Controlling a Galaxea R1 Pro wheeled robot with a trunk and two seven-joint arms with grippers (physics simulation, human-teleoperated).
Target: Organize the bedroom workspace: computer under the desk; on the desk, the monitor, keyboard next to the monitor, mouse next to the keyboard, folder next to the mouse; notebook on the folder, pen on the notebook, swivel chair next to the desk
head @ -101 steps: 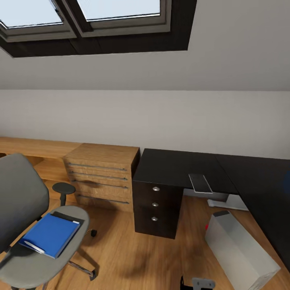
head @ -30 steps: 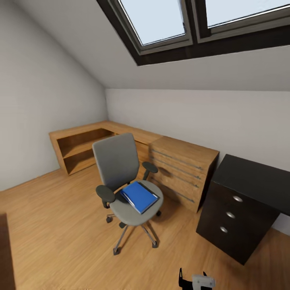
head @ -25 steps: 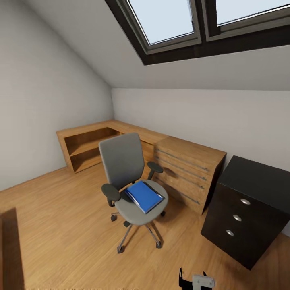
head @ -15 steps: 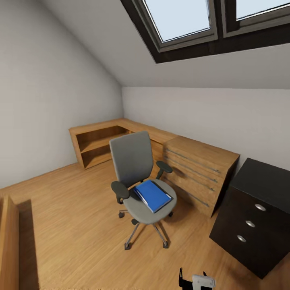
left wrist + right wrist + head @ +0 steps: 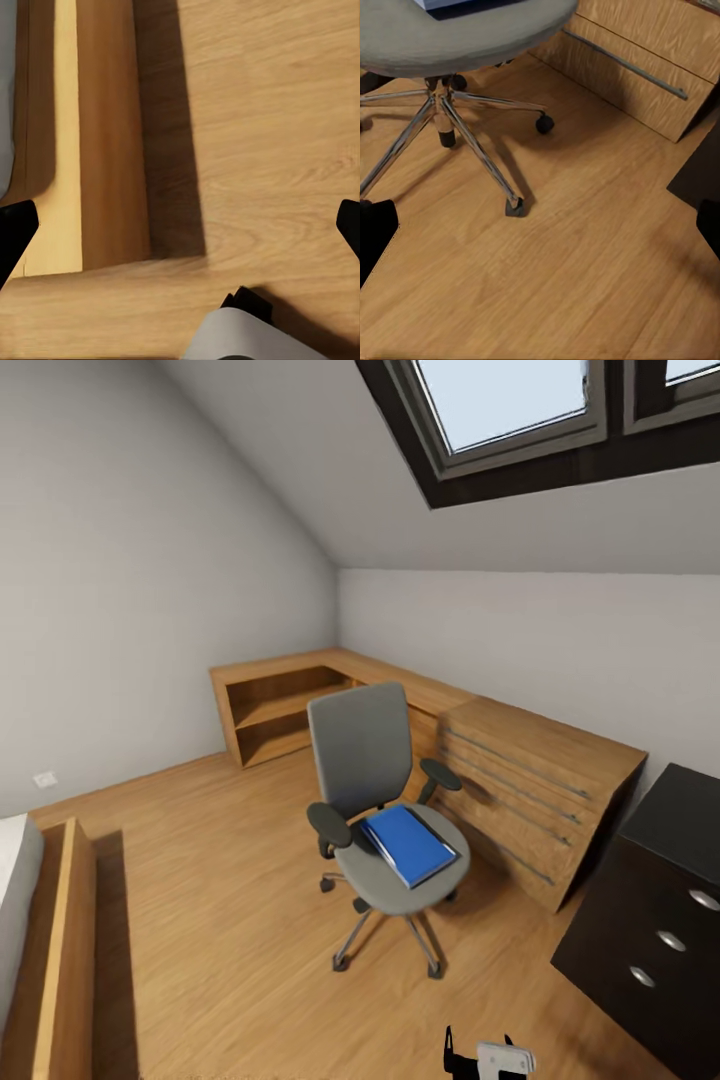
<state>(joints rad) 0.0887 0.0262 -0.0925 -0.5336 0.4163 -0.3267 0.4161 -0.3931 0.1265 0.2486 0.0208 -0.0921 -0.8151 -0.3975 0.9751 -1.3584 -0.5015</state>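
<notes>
Both grippers are held low, pointed at the floor (image 5: 585, 285), jaws spread apart; folder (image 5: 409, 844) is seen on swivel chair (image 5: 375, 800).

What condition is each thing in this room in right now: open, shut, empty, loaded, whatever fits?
swivel chair: upright on the wood floor, apart from the desk, folder on its seat.
folder: closed, lying flat on the seat.
desk: its drawers shut.
wooden chest of drawers: drawers shut.
low wooden shelf unit: open-fronted.
skylight: shut, as far as shows.
left gripper: open.
right gripper: open.
</notes>
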